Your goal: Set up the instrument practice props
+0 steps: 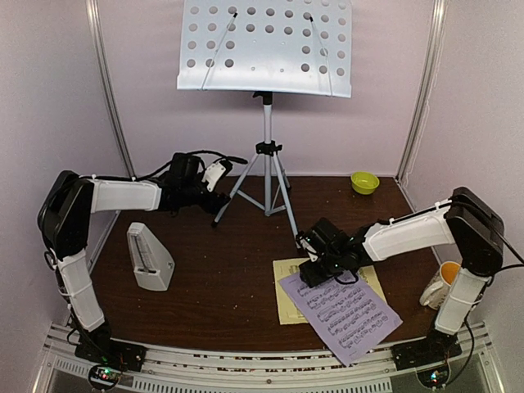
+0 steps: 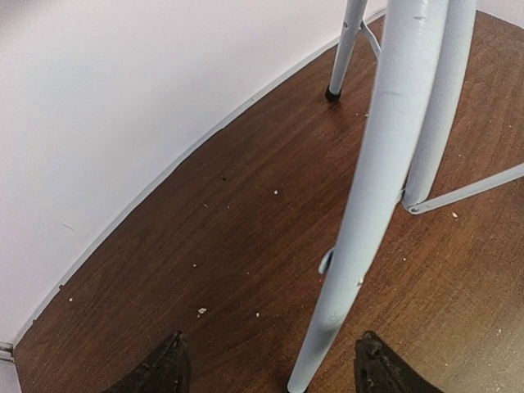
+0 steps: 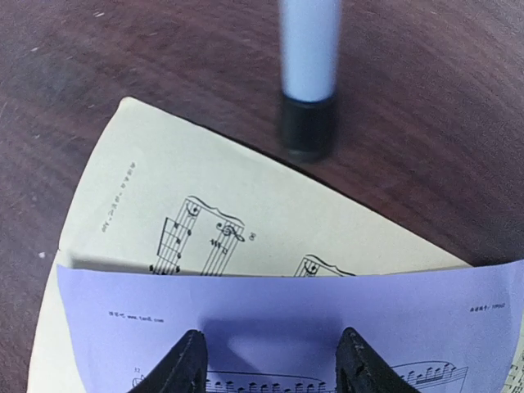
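Observation:
The grey perforated music-stand desk (image 1: 264, 45) stands on its silver tripod (image 1: 267, 164) at the back centre. My left gripper (image 1: 214, 178) (image 2: 274, 372) is open beside the tripod's left leg (image 2: 368, 205), which runs down between the fingers without touching them. The light grey pyramid metronome (image 1: 150, 258) stands at the left. The lilac page (image 1: 344, 313) (image 3: 327, 303) lies askew over the pale yellow page (image 1: 286, 299) (image 3: 164, 188) at the front right. My right gripper (image 1: 315, 266) (image 3: 270, 360) is open, fingers spread on the lilac page just inside its top edge.
A small green bowl (image 1: 364, 182) sits at the back right corner. A mug with orange inside (image 1: 439, 282) stands by the right arm's base. A tripod foot (image 3: 307, 123) rests just beyond the yellow page. Pale walls close in the table on three sides.

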### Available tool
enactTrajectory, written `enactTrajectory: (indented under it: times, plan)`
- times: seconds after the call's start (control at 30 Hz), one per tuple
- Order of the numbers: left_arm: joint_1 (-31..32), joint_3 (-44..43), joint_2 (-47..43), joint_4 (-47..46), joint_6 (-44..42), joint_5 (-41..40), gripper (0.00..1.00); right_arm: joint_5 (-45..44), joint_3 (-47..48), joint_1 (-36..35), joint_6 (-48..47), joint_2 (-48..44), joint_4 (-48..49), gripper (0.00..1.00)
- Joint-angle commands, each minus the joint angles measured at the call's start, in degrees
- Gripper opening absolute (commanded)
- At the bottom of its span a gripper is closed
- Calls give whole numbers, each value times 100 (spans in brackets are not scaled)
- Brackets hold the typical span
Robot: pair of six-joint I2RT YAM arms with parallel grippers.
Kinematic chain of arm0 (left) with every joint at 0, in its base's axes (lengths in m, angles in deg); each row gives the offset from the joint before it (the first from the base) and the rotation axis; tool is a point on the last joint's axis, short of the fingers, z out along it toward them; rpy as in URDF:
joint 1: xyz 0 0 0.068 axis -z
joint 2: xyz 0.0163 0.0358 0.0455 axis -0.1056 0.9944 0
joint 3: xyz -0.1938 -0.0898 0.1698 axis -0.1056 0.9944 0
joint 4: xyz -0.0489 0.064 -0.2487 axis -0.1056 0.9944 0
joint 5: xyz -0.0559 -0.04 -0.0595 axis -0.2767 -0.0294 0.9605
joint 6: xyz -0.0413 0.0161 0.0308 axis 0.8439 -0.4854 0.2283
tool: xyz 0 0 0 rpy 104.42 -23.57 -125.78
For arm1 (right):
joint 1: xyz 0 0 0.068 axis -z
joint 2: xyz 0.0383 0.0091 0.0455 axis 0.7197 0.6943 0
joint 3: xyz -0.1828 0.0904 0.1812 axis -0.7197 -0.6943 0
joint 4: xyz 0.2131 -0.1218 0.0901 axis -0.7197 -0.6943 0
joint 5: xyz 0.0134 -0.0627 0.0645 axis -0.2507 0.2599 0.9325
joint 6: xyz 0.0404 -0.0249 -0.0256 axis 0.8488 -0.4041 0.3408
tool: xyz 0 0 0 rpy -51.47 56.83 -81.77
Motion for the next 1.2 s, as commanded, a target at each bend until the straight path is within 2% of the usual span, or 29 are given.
enactTrajectory:
  times: [0.0, 0.27, 0.37, 0.67, 0.83, 0.97, 1.17]
  plan:
    - [-65, 79, -211, -357, 98, -107, 70, -84, -376, 566, 89, 56, -894, 55]
    - [-134, 142, -246, -423, 235, -159, 71, -332, -156, 1563, 445, -64, -1273, 56]
    - [-144, 149, -256, -472, 284, -150, 71, -37, -12, 1954, 506, 127, -1141, 56]
    - [-212, 203, -368, -363, 418, -2, 73, 21, 1194, 2361, 341, 969, -1438, 57]
    - [-211, 391, -449, -439, 467, 574, 77, -126, 1815, 2427, -57, 892, -1573, 59]
    - [-247, 336, -372, -405, 369, 1260, 78, 45, 1703, 2390, -487, 159, -1006, 68]
    - [-383, -307, 53, 26, 215, 1943, 78, 1240, 1565, 1957, -1163, -460, 81, 76]
